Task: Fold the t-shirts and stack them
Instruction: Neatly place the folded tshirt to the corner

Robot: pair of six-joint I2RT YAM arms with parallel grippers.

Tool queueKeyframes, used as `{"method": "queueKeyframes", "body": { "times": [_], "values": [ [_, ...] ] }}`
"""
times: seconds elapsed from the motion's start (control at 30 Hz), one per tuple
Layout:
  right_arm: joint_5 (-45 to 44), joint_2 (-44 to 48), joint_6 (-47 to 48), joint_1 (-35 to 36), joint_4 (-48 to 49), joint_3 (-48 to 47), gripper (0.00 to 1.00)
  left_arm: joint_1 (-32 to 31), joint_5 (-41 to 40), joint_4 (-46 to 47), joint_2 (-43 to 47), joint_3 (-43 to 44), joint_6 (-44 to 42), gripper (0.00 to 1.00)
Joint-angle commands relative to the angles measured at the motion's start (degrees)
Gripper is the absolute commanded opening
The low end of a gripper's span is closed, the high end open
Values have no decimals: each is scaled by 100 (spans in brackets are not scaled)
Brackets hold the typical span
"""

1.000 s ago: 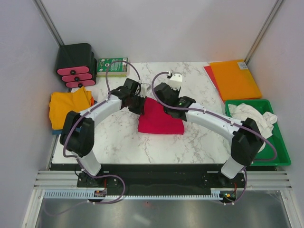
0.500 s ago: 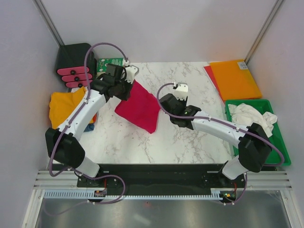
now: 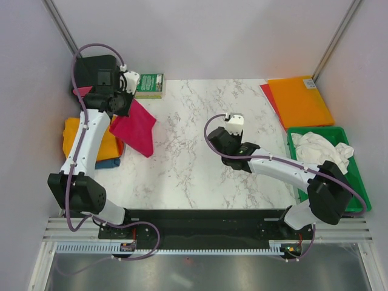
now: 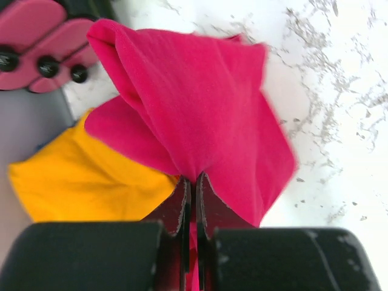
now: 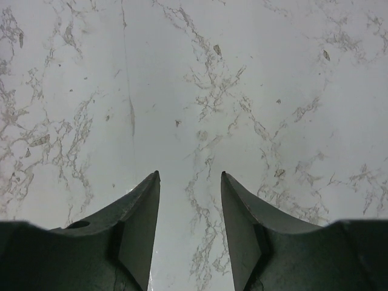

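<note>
Top view: left gripper (image 4: 193, 185) clamped shut on folded red shirt (image 3: 137, 126); cloth hangs from jaws, long axis slanting toward table (image 3: 182, 176) centre. Yellow shirt (image 3: 97, 142) lies just left of it at table's left edge, blue shirt (image 3: 108, 163) beneath. Stack lies leftward of hand, so left arm is nearer; likely short shift left, then lower. Right gripper (image 5: 189, 176) half-open, empty, over bare marble, well apart. White shirt (image 3: 318, 148) in green tray (image 3: 354, 179), far right.
</note>
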State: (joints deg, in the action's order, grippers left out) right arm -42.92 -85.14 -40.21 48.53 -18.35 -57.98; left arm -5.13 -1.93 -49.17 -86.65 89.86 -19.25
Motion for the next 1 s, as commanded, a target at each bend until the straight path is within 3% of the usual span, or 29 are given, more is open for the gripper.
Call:
{"method": "queueKeyframes", "body": {
  "times": [0.0, 0.2, 0.73, 0.97],
  "values": [
    [37, 121, 39, 16, 376, 172, 52, 38, -263, -110, 79, 777, -510, 2],
    [126, 156, 13, 16, 595, 401, 52, 275, -422, -242, -18, 936, -695, 2],
    [292, 33, -13, 7, 815, 665, 52, 1452, -185, -93, 157, 374, -958, 2],
    [363, -11, -101, 16, 877, 717, 52, 1567, -53, -110, 157, 470, -950, 2]
  ]
}}
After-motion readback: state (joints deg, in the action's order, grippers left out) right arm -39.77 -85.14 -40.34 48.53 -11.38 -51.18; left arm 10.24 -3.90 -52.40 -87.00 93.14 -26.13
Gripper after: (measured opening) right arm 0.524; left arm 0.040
